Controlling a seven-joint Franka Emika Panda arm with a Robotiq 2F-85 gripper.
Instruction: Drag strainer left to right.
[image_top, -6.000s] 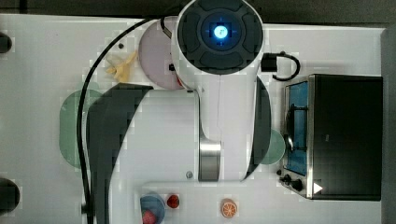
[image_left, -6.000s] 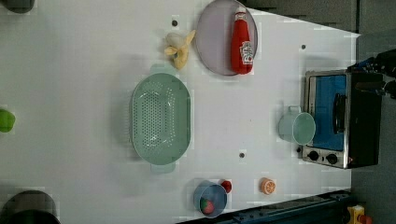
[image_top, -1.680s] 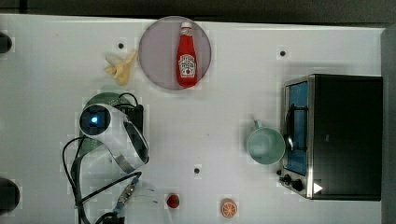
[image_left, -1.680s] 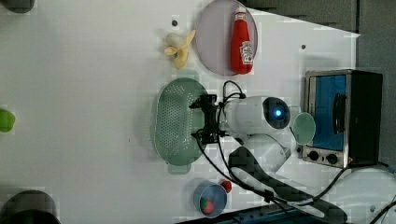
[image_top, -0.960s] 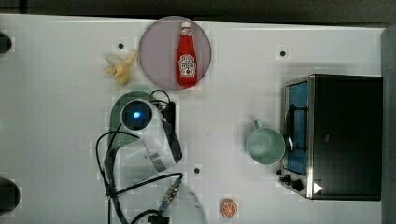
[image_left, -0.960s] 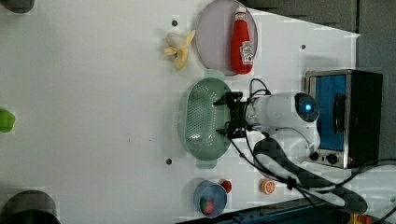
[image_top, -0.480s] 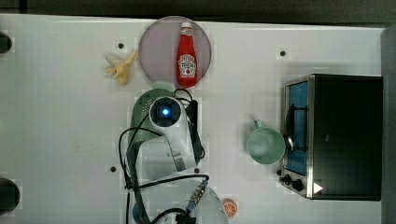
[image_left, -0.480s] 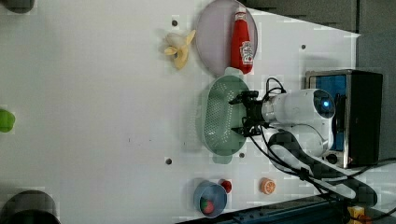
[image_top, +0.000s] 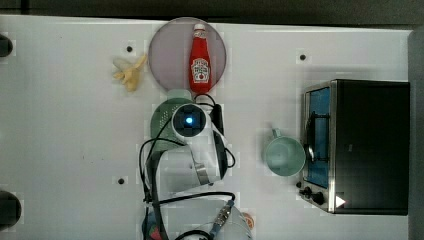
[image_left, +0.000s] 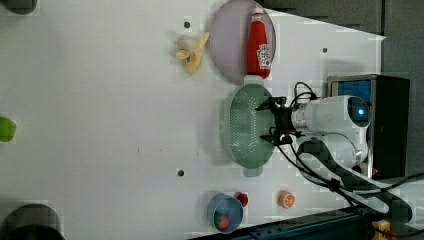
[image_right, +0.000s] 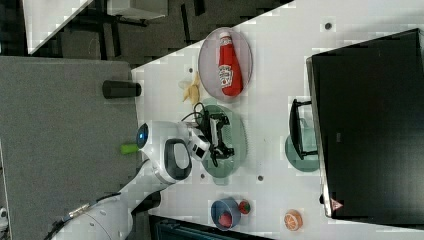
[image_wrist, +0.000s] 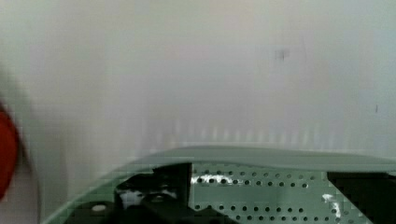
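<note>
Mid-drag: the gripper (image_left: 274, 123) reaches into the strainer (image_left: 245, 131), fingers spread wide against its rim, just below the plate (image_left: 227, 40) in the left view. The next move likely calls for pushing on toward the mug (image_top: 285, 156).

A robot lab: white table (image_top: 60, 150) with bolt holes, toy food, a toaster oven (image_top: 360, 145).

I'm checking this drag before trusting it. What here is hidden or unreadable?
- Top view: the arm covers most of the strainer.
- Left view: the gripper sits at the strainer's rim; its hold there is too small to read.
- Right view: the toaster oven and its handle hide part of the mug.
- Wrist view: the ketchup bottle is cut off by the picture's edge and blurred.
</note>
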